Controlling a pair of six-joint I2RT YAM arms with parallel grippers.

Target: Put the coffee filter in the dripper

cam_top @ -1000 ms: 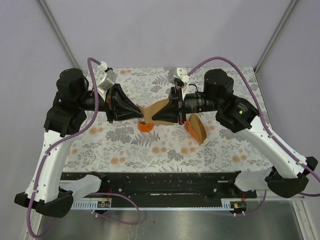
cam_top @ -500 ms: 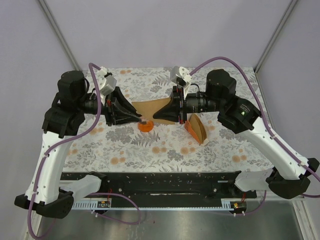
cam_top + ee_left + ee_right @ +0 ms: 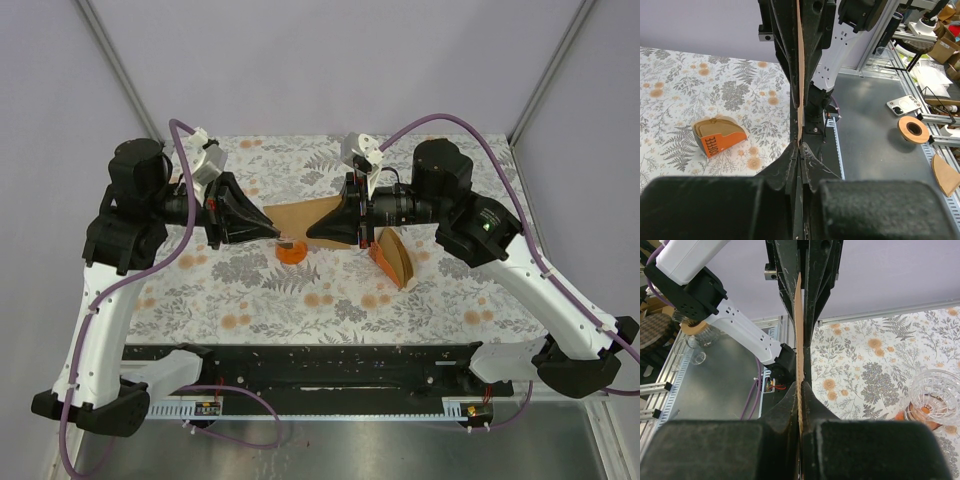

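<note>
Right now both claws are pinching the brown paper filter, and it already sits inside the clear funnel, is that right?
Not quite. The left claw and right claw do pinch the paper filter, but it hangs in the air between them; the clear funnel is empty, as the right wrist view shows.

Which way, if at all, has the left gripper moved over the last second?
Yes. In the top view the left gripper has drawn slightly left, away from the dripper, while shut on the coffee filter.
</note>
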